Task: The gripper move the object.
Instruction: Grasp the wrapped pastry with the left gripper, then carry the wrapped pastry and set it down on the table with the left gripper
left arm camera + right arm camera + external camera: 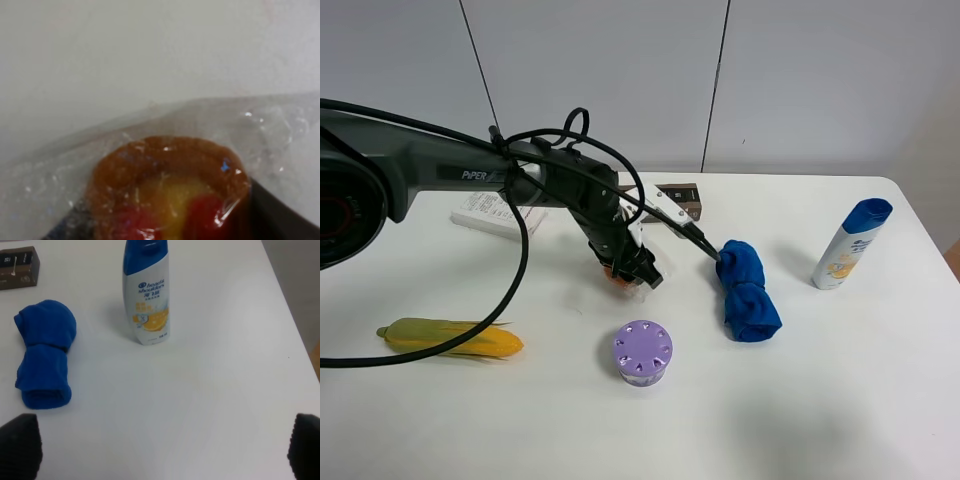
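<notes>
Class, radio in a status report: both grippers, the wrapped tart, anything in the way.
Left gripper at wrapped tart, grip unclear. Right gripper open, empty. Purple container, blue cloth nearby, apart from tart.

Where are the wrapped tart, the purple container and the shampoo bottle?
wrapped tart (170,192), left wrist view, yellow filling centre.
purple container (642,350), exterior high view, vented lid.
shampoo bottle (146,296), right wrist view, white front label.
</notes>
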Controlling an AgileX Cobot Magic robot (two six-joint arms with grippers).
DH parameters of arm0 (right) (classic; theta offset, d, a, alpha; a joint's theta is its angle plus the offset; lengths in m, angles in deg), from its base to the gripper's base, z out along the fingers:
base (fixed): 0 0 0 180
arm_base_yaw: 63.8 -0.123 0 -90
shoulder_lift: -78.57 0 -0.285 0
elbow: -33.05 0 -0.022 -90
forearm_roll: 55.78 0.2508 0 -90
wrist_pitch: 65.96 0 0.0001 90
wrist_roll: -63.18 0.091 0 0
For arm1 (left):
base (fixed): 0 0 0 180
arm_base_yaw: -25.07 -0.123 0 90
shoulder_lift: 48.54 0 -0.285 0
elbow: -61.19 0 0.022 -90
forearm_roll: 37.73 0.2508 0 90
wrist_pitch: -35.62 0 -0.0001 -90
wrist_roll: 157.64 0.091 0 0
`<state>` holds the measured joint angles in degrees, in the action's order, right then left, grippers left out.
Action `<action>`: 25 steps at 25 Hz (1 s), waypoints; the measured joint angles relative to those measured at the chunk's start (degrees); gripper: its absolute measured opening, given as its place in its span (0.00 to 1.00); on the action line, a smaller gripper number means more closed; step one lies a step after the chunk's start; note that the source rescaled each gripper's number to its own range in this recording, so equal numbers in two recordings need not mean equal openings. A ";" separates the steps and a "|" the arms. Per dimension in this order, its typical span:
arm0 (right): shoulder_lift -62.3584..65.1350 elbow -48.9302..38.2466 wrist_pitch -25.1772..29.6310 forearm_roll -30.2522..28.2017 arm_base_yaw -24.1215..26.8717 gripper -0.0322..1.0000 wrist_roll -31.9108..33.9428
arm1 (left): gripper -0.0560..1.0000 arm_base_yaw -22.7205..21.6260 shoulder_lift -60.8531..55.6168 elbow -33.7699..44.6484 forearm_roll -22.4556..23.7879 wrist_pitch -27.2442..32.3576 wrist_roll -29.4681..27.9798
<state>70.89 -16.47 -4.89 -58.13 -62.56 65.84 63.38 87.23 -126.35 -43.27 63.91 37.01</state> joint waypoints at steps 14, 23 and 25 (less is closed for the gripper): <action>0.00 0.00 0.00 0.00 0.00 1.00 0.00 | 0.07 0.17 -12.05 -2.19 -3.42 2.67 0.00; 0.00 0.00 0.00 0.02 0.00 1.00 0.00 | 0.07 0.23 -6.87 -21.42 -5.16 0.37 0.20; 0.00 0.00 0.00 0.02 0.00 1.00 0.00 | 0.07 0.42 -4.36 -26.30 -6.74 -1.37 0.20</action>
<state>70.89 -16.47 -4.89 -58.11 -62.56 65.84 63.79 82.87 -152.65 -50.00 62.54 37.22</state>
